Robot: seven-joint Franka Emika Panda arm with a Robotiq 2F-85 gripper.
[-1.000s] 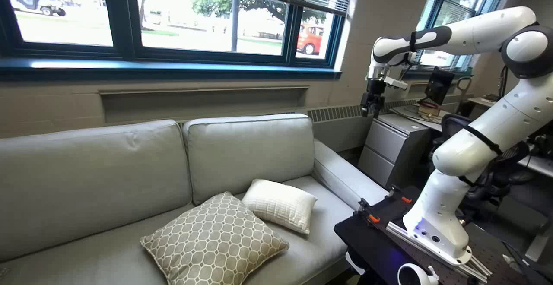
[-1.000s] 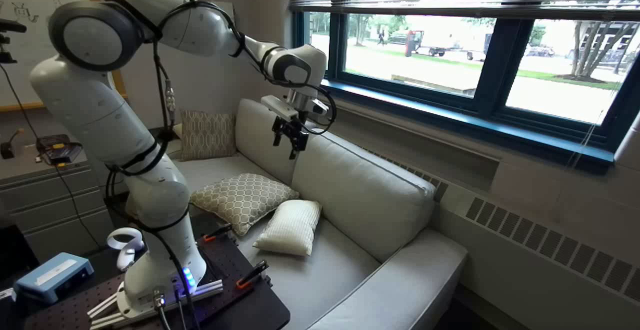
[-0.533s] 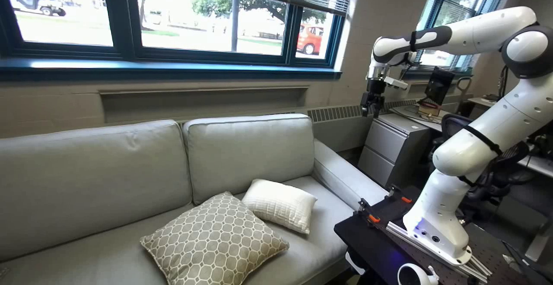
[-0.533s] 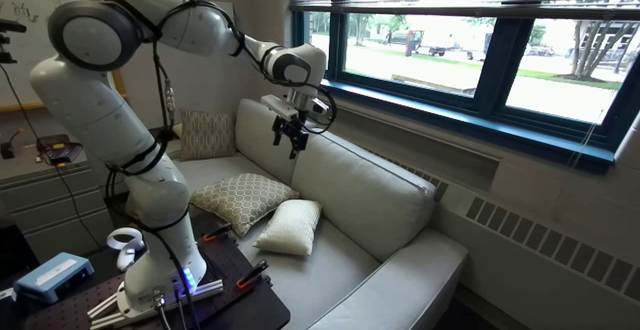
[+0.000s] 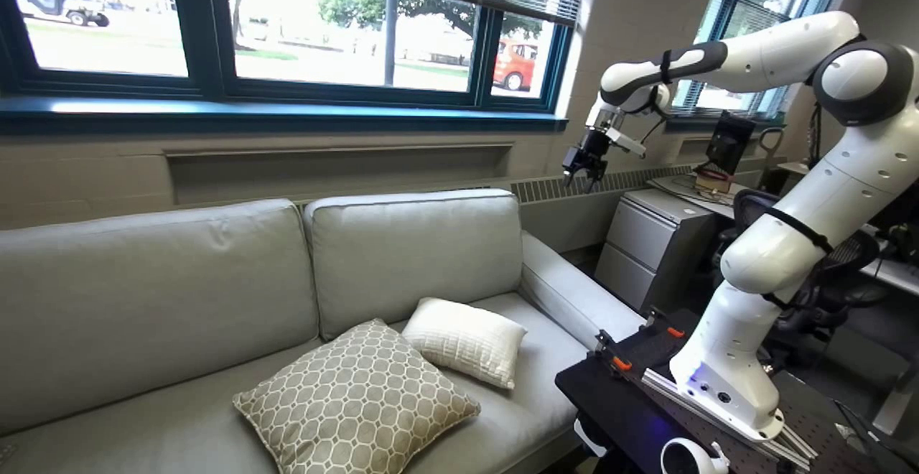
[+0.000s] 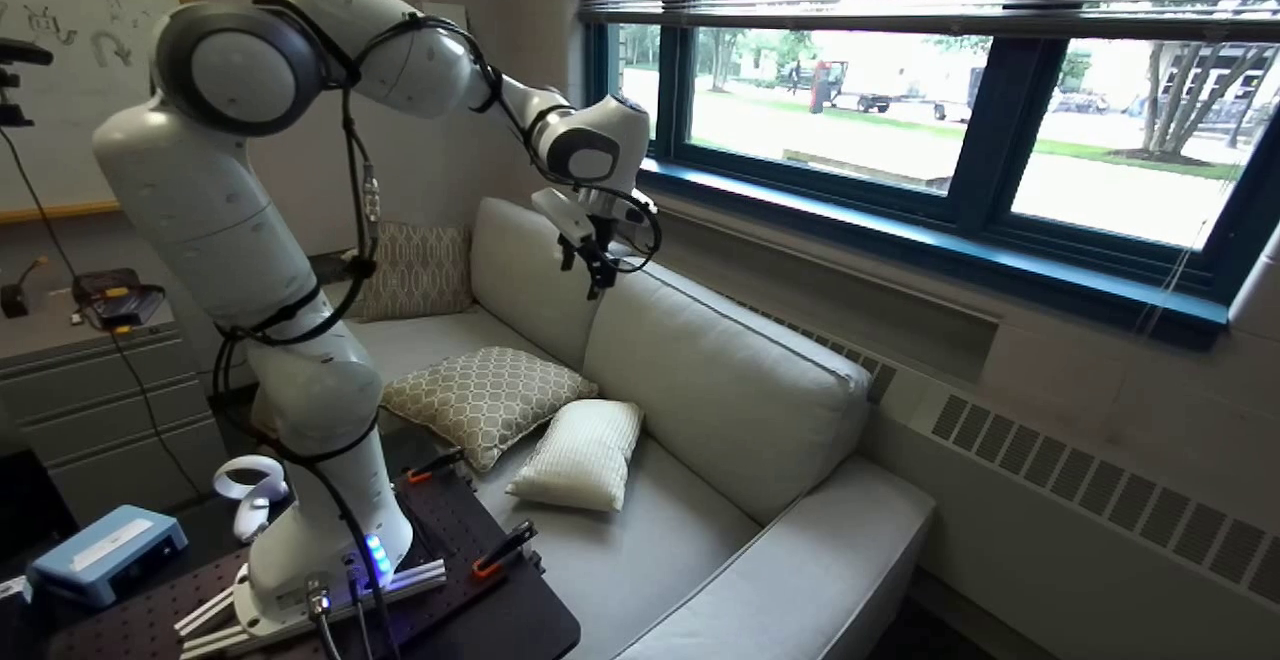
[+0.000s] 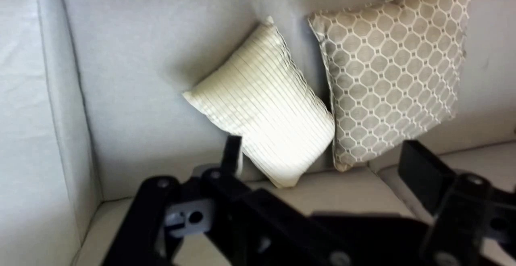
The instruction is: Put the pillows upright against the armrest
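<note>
The gripper (image 7: 326,160) hangs in the air with its fingers (image 7: 423,175) spread wide, holding nothing. Lower down and well apart from it, the cream pillow (image 7: 274,109) lies on the couch (image 5: 143,416), near the armrest (image 6: 795,565) but not touching it. The tan lattice pillow (image 7: 395,68) lies just beside the cream one, on the side away from the armrest; whether the two touch is unclear. In an exterior view, a grey cabinet (image 5: 664,255) stands past the armrest, its drawers (image 5: 637,233) closed.

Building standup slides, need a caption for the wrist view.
Open gripper in foreground; cream pillow and lattice pillow lying on the couch seat, armrest at frame left.
</note>
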